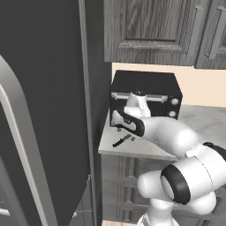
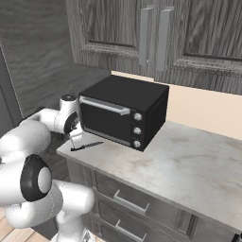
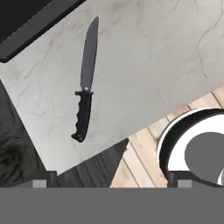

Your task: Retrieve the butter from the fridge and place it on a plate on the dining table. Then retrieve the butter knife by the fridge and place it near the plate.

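The butter knife [image 3: 85, 87], with a black handle and a grey blade, lies flat on the worktop near its left end, just in front of the oven. It also appears as a small dark sliver [image 1: 122, 141] [image 2: 86, 146] in the base views. My gripper [image 3: 111, 180] hangs above it, open, fingers wide apart and holding nothing, with the knife's handle end nearest. The hand [image 1: 125, 133] [image 2: 77, 142] hovers close over the counter corner. The dark grey fridge [image 1: 48, 110] with its pale curved handle [image 1: 17, 132] stands to the left. The butter, plate and dining table are out of view.
A black toaster oven [image 1: 145, 95] [image 2: 125, 111] sits at the back of the marbled worktop [image 2: 189, 156], right behind the knife. Dark wooden wall cabinets [image 2: 156, 33] hang above and drawers [image 2: 127, 203] sit below. Wooden floor [image 3: 144, 153] lies beyond the counter edge.
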